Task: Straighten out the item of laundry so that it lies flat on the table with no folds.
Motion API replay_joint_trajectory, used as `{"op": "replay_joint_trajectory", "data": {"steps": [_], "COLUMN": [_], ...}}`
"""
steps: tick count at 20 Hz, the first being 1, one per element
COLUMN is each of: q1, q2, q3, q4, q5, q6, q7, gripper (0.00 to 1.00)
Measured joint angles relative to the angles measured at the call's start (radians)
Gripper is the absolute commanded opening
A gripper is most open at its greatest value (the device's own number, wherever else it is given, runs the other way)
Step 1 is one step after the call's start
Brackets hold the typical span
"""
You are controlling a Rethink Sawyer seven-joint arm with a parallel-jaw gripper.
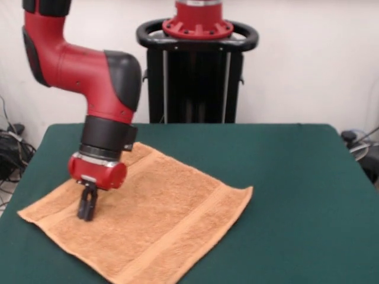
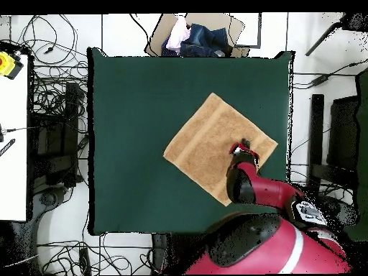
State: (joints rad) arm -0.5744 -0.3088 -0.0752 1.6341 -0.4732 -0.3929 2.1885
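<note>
The orange-tan towel [image 1: 148, 219] lies spread on the dark green table [image 1: 296, 189], turned like a diamond, with a woven band along its near right edge. It looks flat in both views; in the overhead view the towel [image 2: 208, 140] sits right of the table's [image 2: 136, 115] middle. My gripper [image 1: 87, 212] points down at a slant with its tips on the towel near its left corner, and the fingers look closed together. In the overhead view the gripper [image 2: 244, 144] is over the towel's right part. No white tag shows.
The black pedestal [image 1: 197, 65] stands at the table's far side. Cables [image 1: 12, 148] lie off the table's left edge. In the overhead view a box with clothes [image 2: 194, 36] sits beyond the table's top edge and cables [image 2: 57, 93] run at the left.
</note>
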Motion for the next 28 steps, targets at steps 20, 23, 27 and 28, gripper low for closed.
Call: {"op": "replay_joint_trajectory", "data": {"steps": [20, 23, 27, 28], "q1": [-0.077, -0.077, -0.07, -0.067], "q2": [-0.176, -0.194, -0.207, -0.21], "q3": [0.049, 0.067, 0.081, 0.082], "q4": [0.11, 0.134, 0.156, 0.161], "q5": [-0.025, -0.025, -0.025, -0.025], "q6": [0.29, 0.29, 0.29, 0.29], "q7": [0.0, 0.0, 0.0, 0.0], "gripper": [0.0, 0.0, 0.0, 0.0]}}
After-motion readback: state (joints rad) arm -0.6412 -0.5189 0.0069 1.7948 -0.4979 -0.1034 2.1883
